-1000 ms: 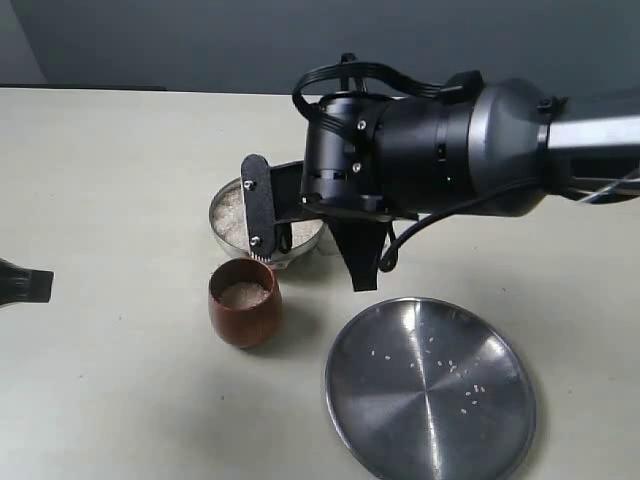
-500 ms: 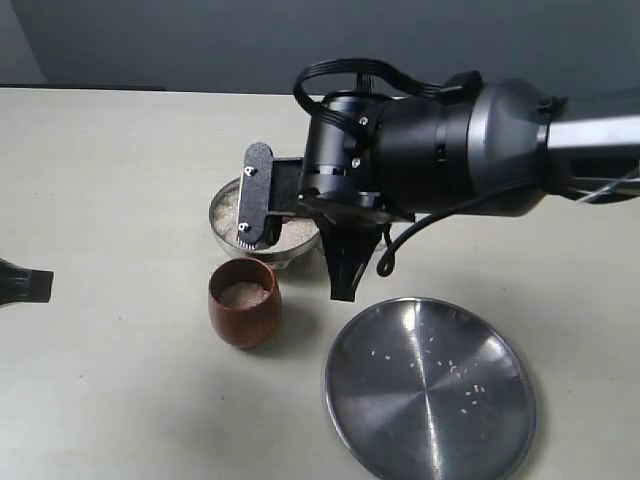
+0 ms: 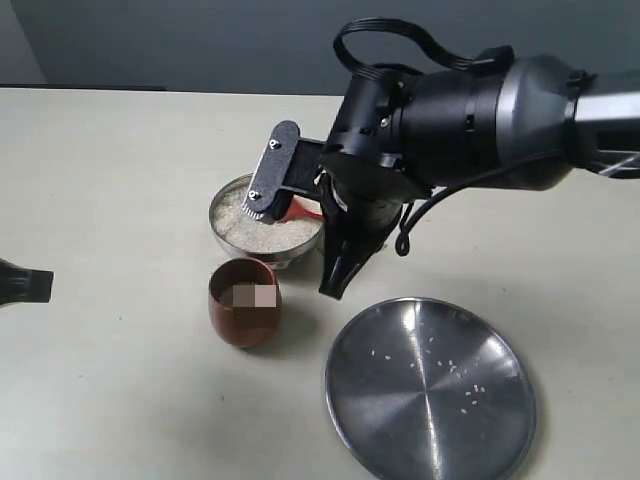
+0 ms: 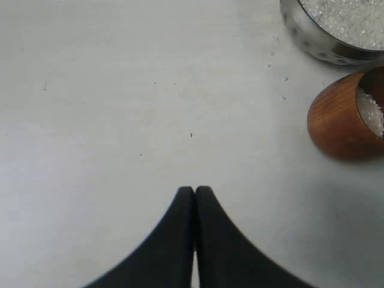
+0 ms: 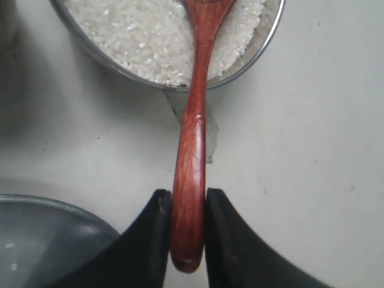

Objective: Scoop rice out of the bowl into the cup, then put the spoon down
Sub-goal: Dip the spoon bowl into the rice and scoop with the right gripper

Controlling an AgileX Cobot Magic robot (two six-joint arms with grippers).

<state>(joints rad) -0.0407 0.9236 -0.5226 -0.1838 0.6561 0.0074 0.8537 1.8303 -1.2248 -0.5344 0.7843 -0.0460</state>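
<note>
1. A pale, matte counter (image 3: 120, 150) fills the scene, with a dark grey wall (image 3: 200, 40) behind it. The surface is plain and flat, so nothing here looks likely to roll.
2. Farthest left, the left tool (image 4: 195, 191) sits low over bare counter with its 2 fingers pressed together and nothing between them. It appears parked out of the way, leaving the work to the other arm.
3. Beyond that tool's tips and off to one side stands the cup (image 3: 243, 310), upright and already holding some rice. It sits just beside the bowl (image 3: 215, 215), and I cannot tell whether the 2 touch. That closeness keeps the carry short and probably limits spilling.
4. The bowl holds a heaped bed of rice (image 3: 245, 228).
5. The right tool (image 5: 187, 192) has its jaws part-way closed on the spoon (image 5: 195, 120), pinching the handle near its far end. Ahead of the tips the handle crosses the bowl's rim, and the round end lies in the rice. Holding it so far back gives reach and keeps the fingers out of the rice. This looks like another scoop starting.
6. In front of this tool, farthest right, lies a flat steel plate (image 3: 400, 430) with a few loose grains (image 3: 452, 368) on it.
</note>
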